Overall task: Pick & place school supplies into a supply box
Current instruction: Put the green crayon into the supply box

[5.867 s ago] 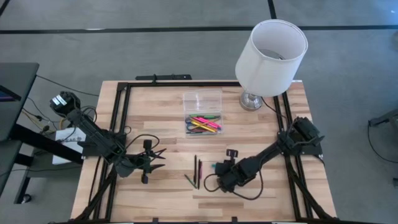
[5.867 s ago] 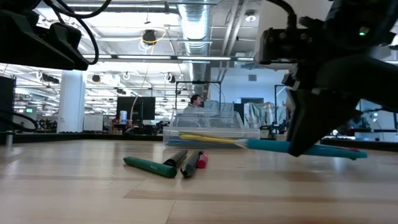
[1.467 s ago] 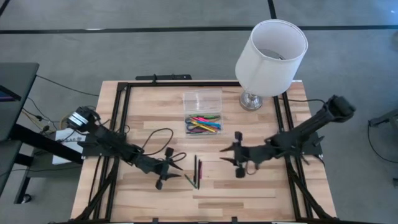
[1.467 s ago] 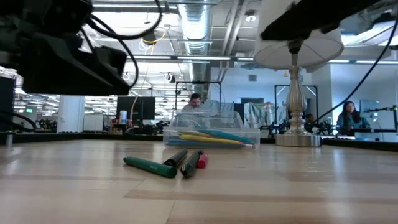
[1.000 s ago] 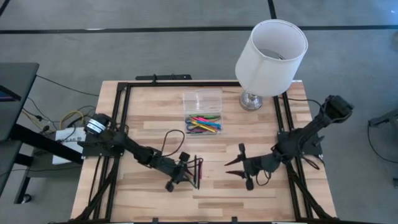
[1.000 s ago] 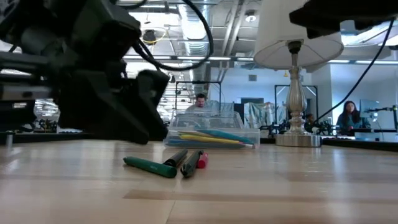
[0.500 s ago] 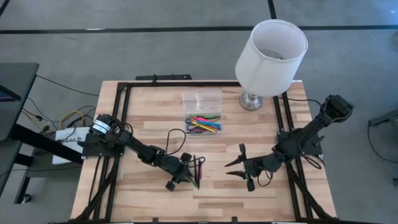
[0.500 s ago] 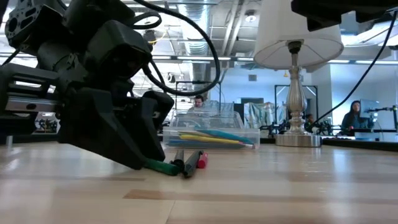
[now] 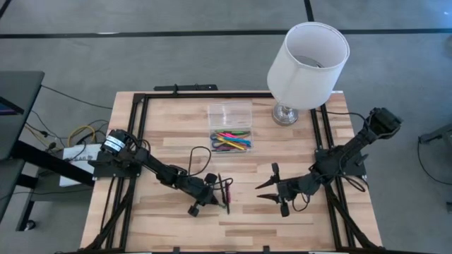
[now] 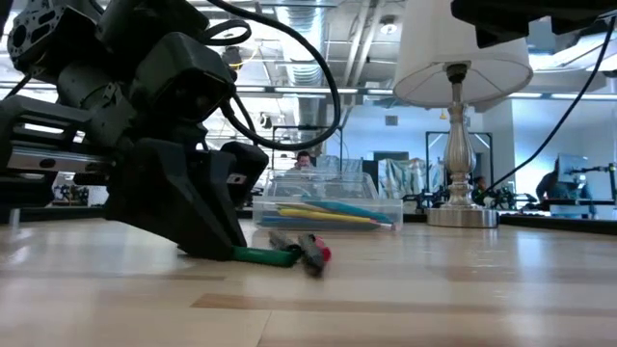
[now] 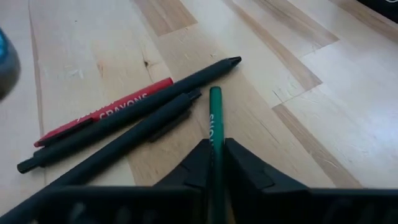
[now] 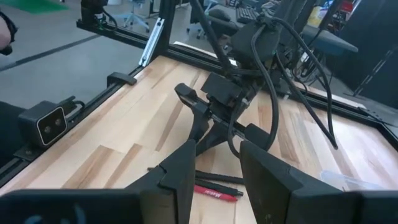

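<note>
A green pen (image 11: 214, 112) lies on the wooden table with my left gripper (image 11: 214, 154) shut on it, near the table's middle (image 9: 215, 192). Beside it lie two black pens (image 11: 134, 121) and a red crayon (image 11: 106, 111), flat on the wood. The clear supply box (image 9: 230, 128) sits farther back, its lid open, with several coloured pens inside (image 10: 328, 213). My right gripper (image 9: 266, 190) hovers open to the right of the pens, holding nothing. My left gripper pinches the green pen's shaft (image 11: 215, 138) between its two fingertips. The fingers slant down from the table's left and run along the pen. Its free end (image 11: 214, 93) points away past the fingertips, and the pen lies low on the table (image 10: 265, 255).
A table lamp with a large white shade (image 9: 307, 60) stands at the far right, next to the box. A black frame (image 9: 141, 127) runs round the table's edges. Bare wood lies between the two grippers and toward the near edge.
My left gripper has come down onto the loose pens and shut on the green pen. The black pens and the red crayon have been nudged a little toward the table's right and turned slightly.
</note>
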Tool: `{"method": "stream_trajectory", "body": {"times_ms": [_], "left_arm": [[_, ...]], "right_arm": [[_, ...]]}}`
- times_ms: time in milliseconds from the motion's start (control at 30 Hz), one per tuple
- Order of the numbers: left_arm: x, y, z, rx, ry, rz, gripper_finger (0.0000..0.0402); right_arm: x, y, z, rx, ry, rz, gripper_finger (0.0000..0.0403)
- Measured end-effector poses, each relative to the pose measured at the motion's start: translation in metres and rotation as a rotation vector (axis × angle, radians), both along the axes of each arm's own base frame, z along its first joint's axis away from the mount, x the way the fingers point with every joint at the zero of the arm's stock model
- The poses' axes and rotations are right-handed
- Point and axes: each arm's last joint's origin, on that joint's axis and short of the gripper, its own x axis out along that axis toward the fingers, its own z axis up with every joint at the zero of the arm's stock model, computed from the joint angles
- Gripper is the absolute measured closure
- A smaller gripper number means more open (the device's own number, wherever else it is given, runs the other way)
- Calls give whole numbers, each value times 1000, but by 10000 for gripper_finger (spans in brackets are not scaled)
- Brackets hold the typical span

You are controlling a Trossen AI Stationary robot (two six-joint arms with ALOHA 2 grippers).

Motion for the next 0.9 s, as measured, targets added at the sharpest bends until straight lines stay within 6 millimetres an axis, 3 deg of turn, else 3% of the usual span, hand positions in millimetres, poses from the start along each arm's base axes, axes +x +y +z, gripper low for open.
{"method": "stream_trajectory", "body": {"times_ms": [167, 433, 733, 900], "left_arm": [[-1, 1, -1, 6, 23, 10, 391], [-3, 3, -5, -33, 104, 91, 355], [-6, 4, -7, -50, 158, 128, 385], [-7, 5, -5, -63, 177, 150, 376]], "right_arm": [[0, 0, 0, 0, 0, 0, 282], [0, 0, 0, 1, 0, 0, 282], [0, 0, 0, 0, 0, 0, 282], [0, 0, 0, 1, 0, 0, 282]]}}
